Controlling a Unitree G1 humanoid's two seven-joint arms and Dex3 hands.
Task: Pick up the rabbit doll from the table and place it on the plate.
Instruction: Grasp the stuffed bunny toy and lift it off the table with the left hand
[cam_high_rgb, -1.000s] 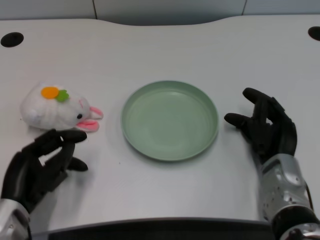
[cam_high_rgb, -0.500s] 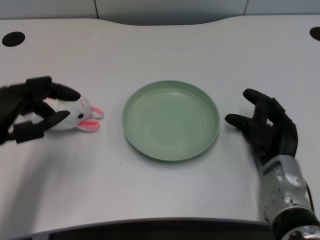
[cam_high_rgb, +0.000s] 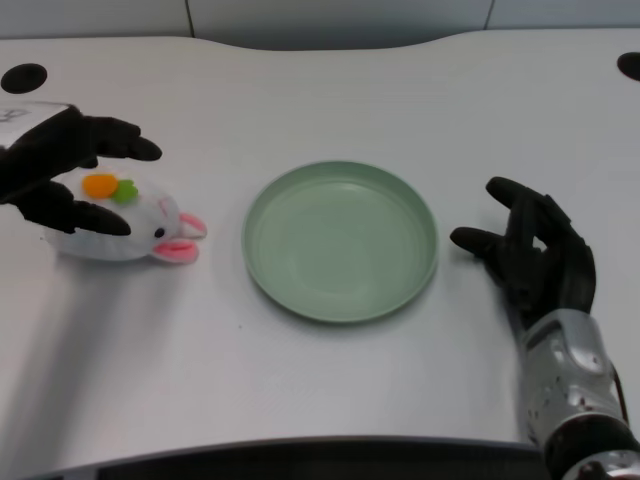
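a: at the left of the frame, where is the rabbit doll (cam_high_rgb: 125, 225) found?

b: it is laid on the bench (cam_high_rgb: 330, 390), long axis left-right, head toward the plate (cam_high_rgb: 340, 240).

a: and the left robot hand (cam_high_rgb: 60, 170)?

b: it is spread wide above the doll's rear, nothing held; whether it is touched cannot be told.

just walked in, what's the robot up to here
The robot's left hand is over the white rabbit doll at the left of the table, fingers spread around it, with no firm grip visible. The doll lies on the table. The green plate at the centre holds nothing.
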